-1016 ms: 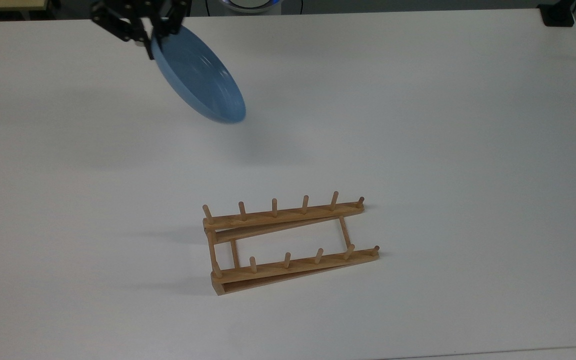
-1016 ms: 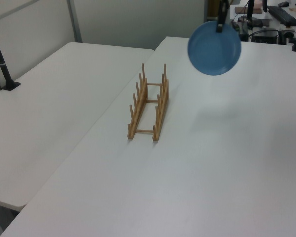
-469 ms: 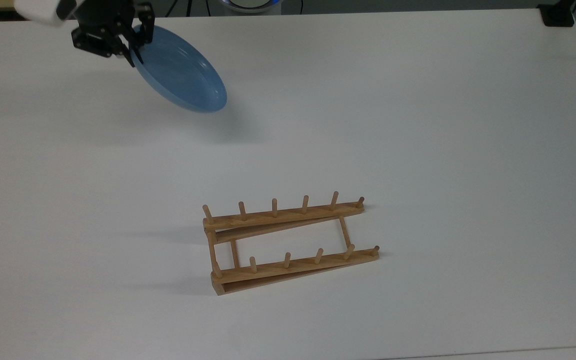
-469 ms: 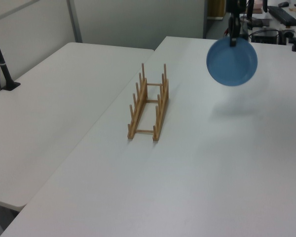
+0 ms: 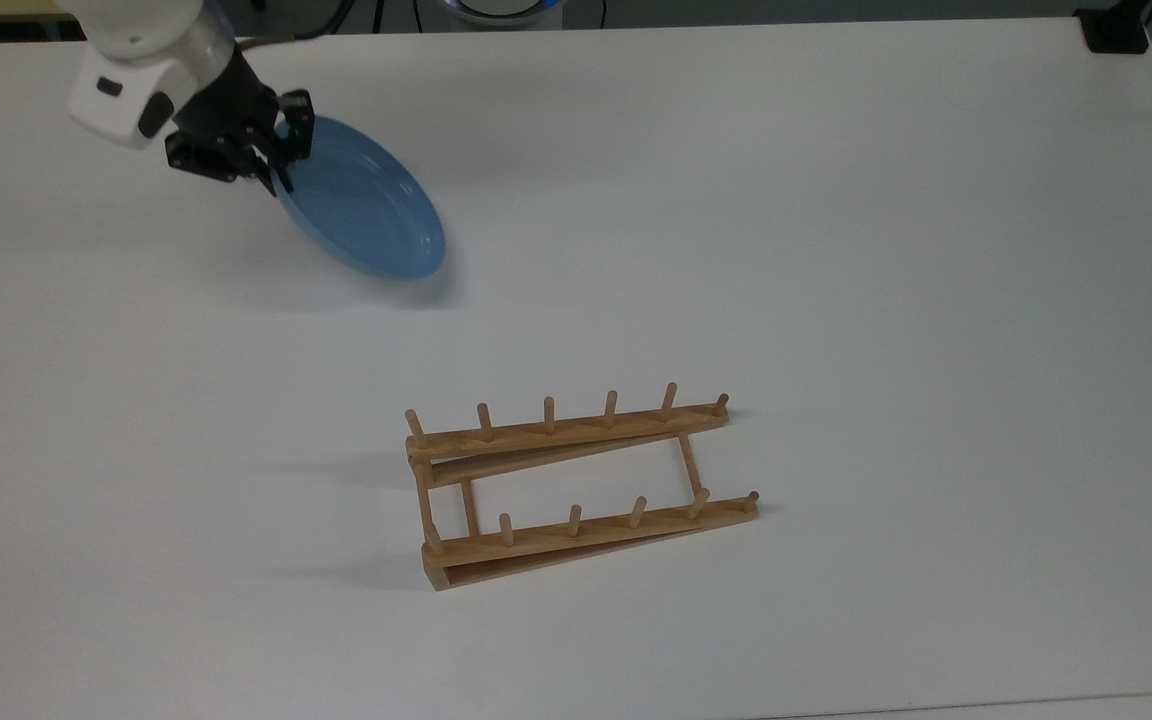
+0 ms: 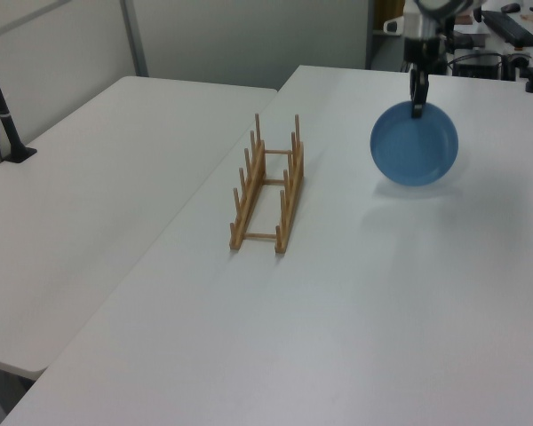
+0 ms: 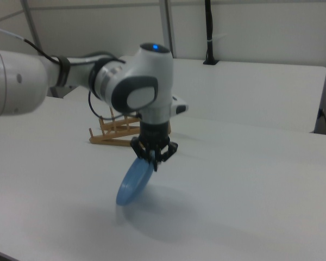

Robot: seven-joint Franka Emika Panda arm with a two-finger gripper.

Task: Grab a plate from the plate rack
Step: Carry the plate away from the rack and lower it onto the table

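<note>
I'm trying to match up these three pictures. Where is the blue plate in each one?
Top view: the plate is at upper left, held by its rim in the hand.
Left view: plate at upper right.
Right view: plate seen edge-on, low and centre-left, tilted.
Shared landmark: the wooden plate rack, standing apart from the plate.

You get bright, even overhead light on the white table [image 5: 836, 250], with no hard glare. Soft shadows fall toward the top view's left from the plate rack [image 5: 576, 490] and lie under the plate [image 5: 366, 205]. In the right view the plate [image 7: 133, 182] is smeared by blur, its shadow faint below.
</note>
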